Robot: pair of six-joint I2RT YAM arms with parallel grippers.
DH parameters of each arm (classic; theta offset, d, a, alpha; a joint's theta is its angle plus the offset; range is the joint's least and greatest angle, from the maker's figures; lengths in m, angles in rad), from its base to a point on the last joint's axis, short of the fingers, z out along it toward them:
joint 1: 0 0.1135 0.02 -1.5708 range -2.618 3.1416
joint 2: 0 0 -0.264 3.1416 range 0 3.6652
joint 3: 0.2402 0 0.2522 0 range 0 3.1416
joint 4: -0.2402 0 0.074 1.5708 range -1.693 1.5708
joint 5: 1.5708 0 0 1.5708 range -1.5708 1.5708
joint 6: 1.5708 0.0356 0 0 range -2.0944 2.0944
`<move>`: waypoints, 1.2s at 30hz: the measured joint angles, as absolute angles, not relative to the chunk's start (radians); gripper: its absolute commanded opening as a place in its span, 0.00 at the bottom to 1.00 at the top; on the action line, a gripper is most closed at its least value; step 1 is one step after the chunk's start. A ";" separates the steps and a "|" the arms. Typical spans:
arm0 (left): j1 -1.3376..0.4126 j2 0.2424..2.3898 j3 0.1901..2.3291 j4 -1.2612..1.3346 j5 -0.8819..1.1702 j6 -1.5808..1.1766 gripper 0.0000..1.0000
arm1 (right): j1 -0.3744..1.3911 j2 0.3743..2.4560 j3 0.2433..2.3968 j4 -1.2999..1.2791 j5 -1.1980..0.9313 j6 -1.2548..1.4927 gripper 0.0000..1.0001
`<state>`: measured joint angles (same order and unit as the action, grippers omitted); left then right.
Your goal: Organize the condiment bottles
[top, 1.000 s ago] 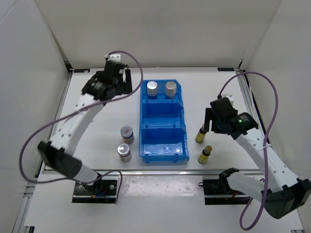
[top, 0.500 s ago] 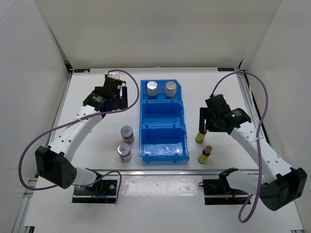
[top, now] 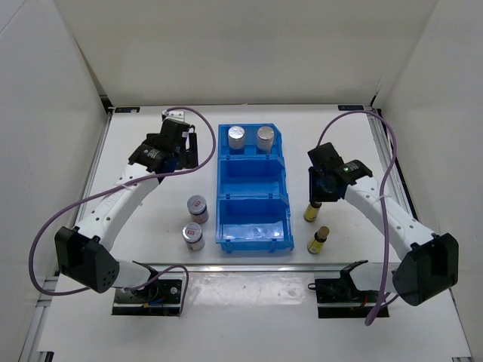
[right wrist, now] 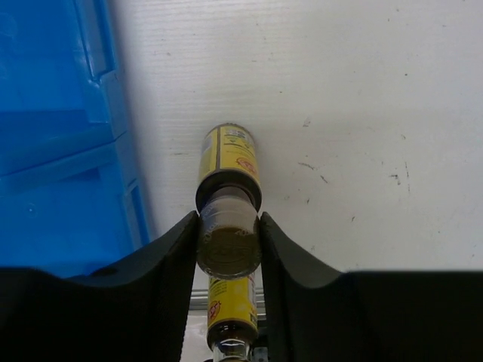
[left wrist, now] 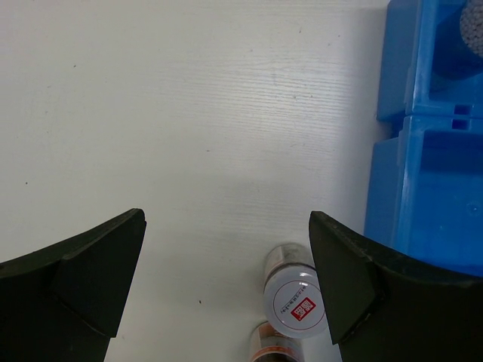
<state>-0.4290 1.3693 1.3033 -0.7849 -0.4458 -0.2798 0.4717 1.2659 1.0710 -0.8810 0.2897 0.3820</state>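
Two slim amber bottles stand right of the blue bin (top: 253, 197). My right gripper (top: 316, 197) is shut on the cap of the farther amber bottle (top: 310, 214); in the right wrist view both fingers (right wrist: 170, 249) press its cap, above the yellow label (right wrist: 229, 154). The nearer amber bottle (top: 318, 240) stands free, also seen as the second bottle (right wrist: 232, 305). Two silver-topped cylinders (top: 237, 136) (top: 265, 137) sit in the bin's far compartment. Left of the bin stand two short jars (top: 197, 207) (top: 193, 236). My left gripper (top: 186, 152) hangs open above bare table, far of the jars (left wrist: 298, 305).
The bin's middle and near compartments (top: 253, 226) hold nothing. White walls enclose the table on three sides. The bin's blue wall (right wrist: 113, 113) stands close to the left of the gripped bottle. A metal rail (top: 226, 265) runs along the near table edge.
My right gripper has shifted left over the farther amber bottle and shut on its cap. The left arm drew in early on and has since held still, open.
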 measured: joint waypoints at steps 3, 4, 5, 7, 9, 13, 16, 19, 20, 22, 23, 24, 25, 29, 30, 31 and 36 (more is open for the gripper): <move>-0.429 1.369 1.303 -0.785 -0.448 -0.284 1.00 | 0.472 1.271 1.073 -0.876 0.283 0.384 0.20; -0.429 1.369 1.303 -0.785 -0.450 -0.286 1.00 | 0.472 1.271 1.074 -0.876 0.284 0.385 0.16; -0.429 1.369 1.303 -0.785 -0.452 -0.286 1.00 | 0.472 1.272 1.075 -0.877 0.284 0.385 0.08; -0.429 1.369 1.303 -0.785 -0.454 -0.288 1.00 | 0.472 1.273 1.089 -0.890 0.289 0.385 0.02; -0.429 1.369 1.303 -0.785 -0.455 -0.289 1.00 | 0.472 1.273 1.120 -0.912 0.301 0.385 0.00; -0.429 1.369 1.303 -0.785 -0.458 -0.294 1.00 | 0.474 1.272 1.231 -0.943 0.337 0.384 0.00; -0.429 1.369 1.303 -0.785 -0.465 -0.297 1.00 | 0.481 1.273 1.332 -0.950 0.358 0.381 0.00; -0.428 1.369 1.303 -0.785 -0.470 -0.297 1.00 | 0.496 1.283 1.442 -0.954 0.363 0.374 0.00; -0.428 1.369 1.303 -0.785 -0.473 -0.297 1.00 | 0.503 1.293 1.478 -0.953 0.363 0.367 0.00; -0.428 1.369 1.303 -0.785 -0.477 -0.297 1.00 | 0.524 1.320 1.534 -0.949 0.363 0.357 0.00; -0.428 1.369 1.303 -0.785 -0.481 -0.297 1.00 | 0.539 1.337 1.555 -0.943 0.364 0.352 0.00; -0.428 1.369 1.303 -0.785 -0.484 -0.297 1.00 | 0.555 1.354 1.571 -0.941 0.362 0.347 0.00; -0.428 1.368 1.303 -0.784 -0.485 -0.297 1.00 | 0.570 1.377 1.587 -0.939 0.360 0.342 0.00; -0.428 1.364 1.299 -0.784 -0.490 -0.297 1.00 | 0.624 1.487 1.648 -0.935 0.352 0.328 0.00; -0.428 1.364 1.299 -0.784 -0.490 -0.297 1.00 | 0.635 1.516 1.654 -0.931 0.350 0.326 0.00; -0.428 1.364 1.298 -0.784 -0.491 -0.297 1.00 | 0.645 1.544 1.658 -0.925 0.347 0.324 0.00; -0.428 1.363 1.298 -0.785 -0.491 -0.297 1.00 | 0.664 1.654 1.660 -0.905 0.336 0.316 0.00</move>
<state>-0.4282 1.3632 1.2984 -0.7845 -0.4908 -0.2970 0.6636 1.6535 1.6604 -0.9054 0.3355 0.3164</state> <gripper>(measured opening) 0.997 0.387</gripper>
